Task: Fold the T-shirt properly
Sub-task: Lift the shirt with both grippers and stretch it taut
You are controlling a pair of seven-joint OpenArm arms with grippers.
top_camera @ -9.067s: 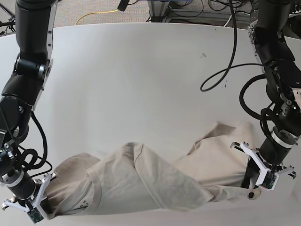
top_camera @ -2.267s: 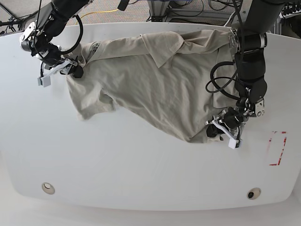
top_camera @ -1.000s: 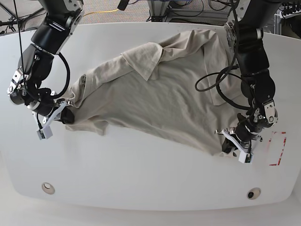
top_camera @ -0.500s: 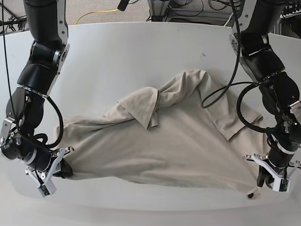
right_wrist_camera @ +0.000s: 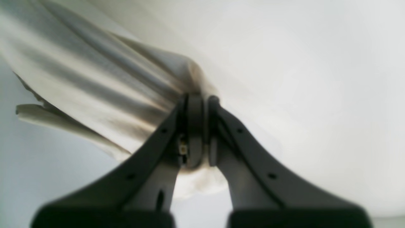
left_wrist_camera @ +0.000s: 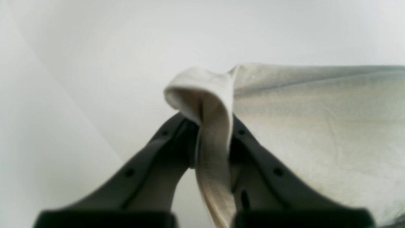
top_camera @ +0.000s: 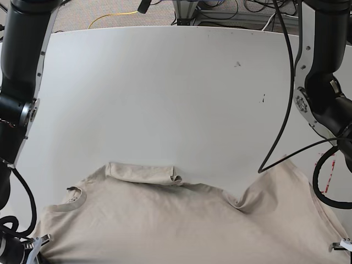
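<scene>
The beige T-shirt point(top_camera: 187, 225) hangs spread wide between my grippers above the white table, collar point(top_camera: 70, 201) at the left and a rolled fold point(top_camera: 144, 172) along its far edge. My left gripper point(left_wrist_camera: 215, 125) is shut on a bunched fold of the T-shirt point(left_wrist_camera: 316, 126). In the base view only its white mount point(top_camera: 342, 246) shows, at the bottom left corner. Pinching a pleated edge of the T-shirt point(right_wrist_camera: 95, 82), my right gripper point(right_wrist_camera: 197, 106) is also shut. In the base view it sits at the bottom right corner, mostly cut off by the frame.
The white table point(top_camera: 165, 99) stretches away beyond the shirt, with small dark specks point(top_camera: 237, 64). A black cable point(top_camera: 280, 126) hangs down beside the arm on the right. A red-outlined mark point(top_camera: 328, 176) lies at the table's right edge.
Both grippers have drawn the raised shirt outward to the frame's bottom corners. The crumpled cloth is now stretched flatter and wider.
</scene>
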